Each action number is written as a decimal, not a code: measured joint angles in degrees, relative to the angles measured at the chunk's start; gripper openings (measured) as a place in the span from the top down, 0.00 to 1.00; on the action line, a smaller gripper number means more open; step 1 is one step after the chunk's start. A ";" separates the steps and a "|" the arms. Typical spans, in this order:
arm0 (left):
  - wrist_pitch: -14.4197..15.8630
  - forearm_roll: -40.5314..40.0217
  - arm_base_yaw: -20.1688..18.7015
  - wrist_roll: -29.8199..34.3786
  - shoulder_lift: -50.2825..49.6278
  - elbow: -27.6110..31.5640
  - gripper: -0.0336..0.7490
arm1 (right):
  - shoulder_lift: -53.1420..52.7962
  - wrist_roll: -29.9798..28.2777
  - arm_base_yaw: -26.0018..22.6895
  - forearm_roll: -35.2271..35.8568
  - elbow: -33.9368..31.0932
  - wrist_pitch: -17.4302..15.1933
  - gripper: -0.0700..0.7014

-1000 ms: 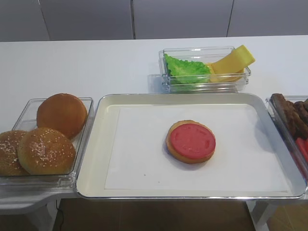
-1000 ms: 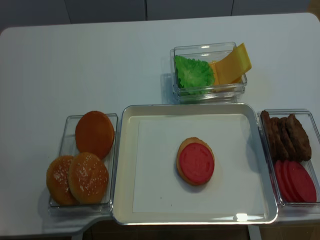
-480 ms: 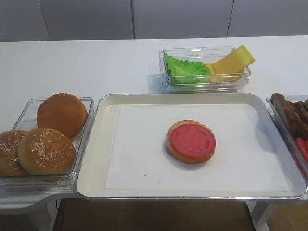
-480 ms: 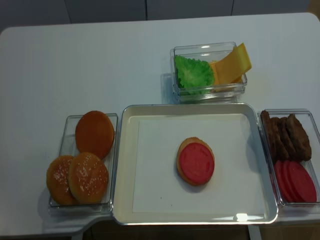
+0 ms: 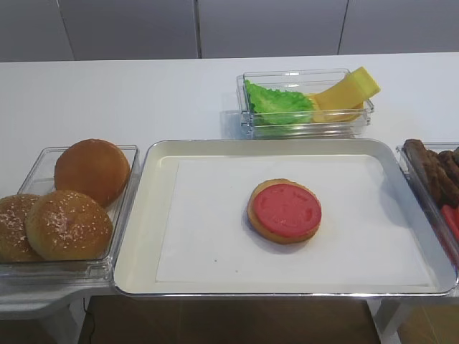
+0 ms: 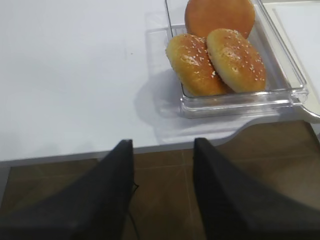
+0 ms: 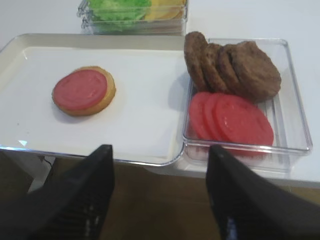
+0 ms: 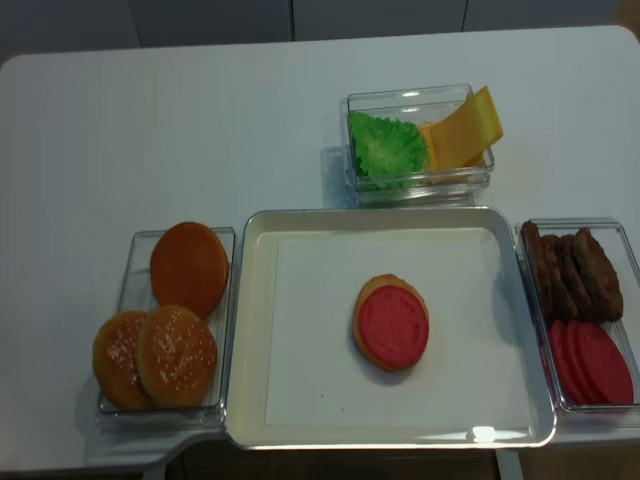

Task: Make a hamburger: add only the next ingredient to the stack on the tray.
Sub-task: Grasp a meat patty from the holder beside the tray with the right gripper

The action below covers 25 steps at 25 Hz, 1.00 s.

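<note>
Several dark brown patties (image 7: pixel 235 67) stand on edge in a clear container (image 7: pixel 295 100) right of the tray (image 7: pixel 140 125); they also show at the far right (image 8: pixel 575 270) (image 5: pixel 430 172). The stack (image 5: pixel 285 210) (image 8: pixel 392 322) (image 7: pixel 83 91), a tan bun base topped with a red disc, lies on the tray's white liner (image 5: pixel 208 215). My right gripper (image 7: pixel 160 150) hangs open and empty in front of the table edge, below the tray's near right corner. My left gripper (image 6: pixel 162 142) is open and empty off the table's front edge. Neither gripper shows in the exterior views.
Red round slices (image 7: pixel 232 120) lie in front of the patties in the same container. A clear box with three golden buns (image 6: pixel 220 55) (image 5: pixel 68 208) stands left of the tray. Lettuce (image 8: pixel 385 145) and cheese slices (image 8: pixel 462 128) fill a box behind the tray.
</note>
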<state>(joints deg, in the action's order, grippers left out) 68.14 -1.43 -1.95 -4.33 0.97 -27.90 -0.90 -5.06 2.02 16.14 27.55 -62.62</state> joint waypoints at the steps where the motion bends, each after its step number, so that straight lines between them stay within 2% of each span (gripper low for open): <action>1: 0.00 0.00 0.00 0.00 0.00 0.00 0.58 | 0.44 0.10 0.00 0.20 0.43 0.90 0.34; 7: 0.00 0.00 0.00 0.00 0.00 0.00 0.58 | 10.60 0.21 0.00 0.69 4.80 7.14 0.34; 12: 0.00 0.00 0.00 0.00 0.00 0.00 0.58 | 21.67 0.21 0.00 2.39 6.87 14.13 0.34; 15: 0.00 0.00 0.00 0.00 0.00 0.00 0.58 | 28.49 0.21 0.00 3.38 8.29 17.25 0.34; 20: 0.00 0.00 0.00 0.00 0.00 0.00 0.58 | 39.09 -0.98 0.00 4.05 12.45 18.66 0.34; 25: 0.00 0.00 0.00 0.00 0.00 0.00 0.58 | 49.70 -2.49 0.00 4.18 18.34 17.92 0.35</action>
<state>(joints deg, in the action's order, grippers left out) 68.14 -1.43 -1.95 -4.33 0.97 -27.90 48.80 -7.55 2.02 20.32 45.89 -44.71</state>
